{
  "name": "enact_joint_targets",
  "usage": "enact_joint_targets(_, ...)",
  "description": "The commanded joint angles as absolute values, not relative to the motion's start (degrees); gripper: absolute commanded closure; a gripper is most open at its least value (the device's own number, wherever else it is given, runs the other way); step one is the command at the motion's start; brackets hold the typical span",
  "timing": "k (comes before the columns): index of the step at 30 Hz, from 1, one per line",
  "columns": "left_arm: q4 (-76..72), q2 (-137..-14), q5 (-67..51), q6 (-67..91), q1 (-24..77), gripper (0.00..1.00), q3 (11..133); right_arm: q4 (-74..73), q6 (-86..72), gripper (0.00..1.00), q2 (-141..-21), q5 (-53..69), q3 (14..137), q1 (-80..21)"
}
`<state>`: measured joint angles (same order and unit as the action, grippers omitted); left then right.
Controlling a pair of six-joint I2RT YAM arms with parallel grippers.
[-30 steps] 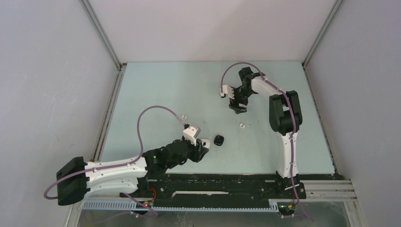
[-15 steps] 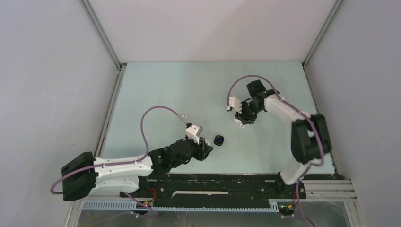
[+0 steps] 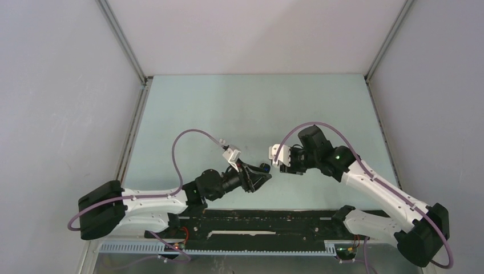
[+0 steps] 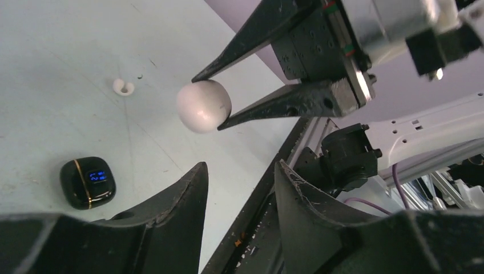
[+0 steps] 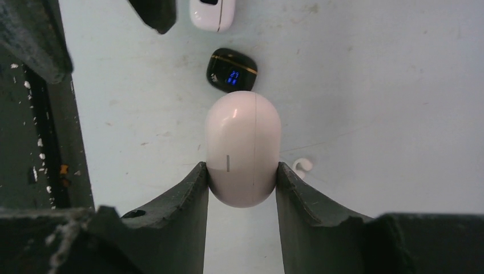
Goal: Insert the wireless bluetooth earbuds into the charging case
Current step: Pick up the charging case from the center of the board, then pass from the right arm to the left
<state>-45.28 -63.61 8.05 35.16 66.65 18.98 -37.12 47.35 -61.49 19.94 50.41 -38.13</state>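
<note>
- While the right pincer [image 5: 241, 166] is clamped on the white charging case [image 5: 242, 137] and holds it off the tabletop [image 5: 371, 85], the left pincer [image 4: 240, 171] stands apart with nothing between its fingers.
- Right wrist view: the white case is seen lengthwise, with a seam line and a small dark mark on its shell. It looks closed.
- Same view: the black charging case [image 5: 232, 69] lies on the tabletop beyond it, its blue display lit. One white earbud [image 5: 302, 166] lies on the tabletop just beside the right finger.
- Left wrist view only: the right pincer's tips pinch the white case from two sides in the air. The earbud lies on the tabletop past it, well apart from the black case at lower left.
- Top view: both pincers meet near the front middle of the tabletop, with the black case between them and partly hidden. The earbud cannot be made out there.
- Right wrist view, top edge: a white rounded thing [image 5: 212, 12] is cut off; cannot tell what it is.
</note>
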Motion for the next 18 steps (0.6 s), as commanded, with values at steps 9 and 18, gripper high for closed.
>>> enact_joint_targets(9,-35.20,-70.52,1.92,39.02,64.56,0.46,30.48,-35.69,47.93,0.65,-51.06,24.63,44.77,-38.66)
enact_joint_targets(18,-38.98,-78.16,-4.45,43.58,61.91,0.51,33.89,-35.45,48.25,0.63,-49.56,25.77,43.84,-38.69)
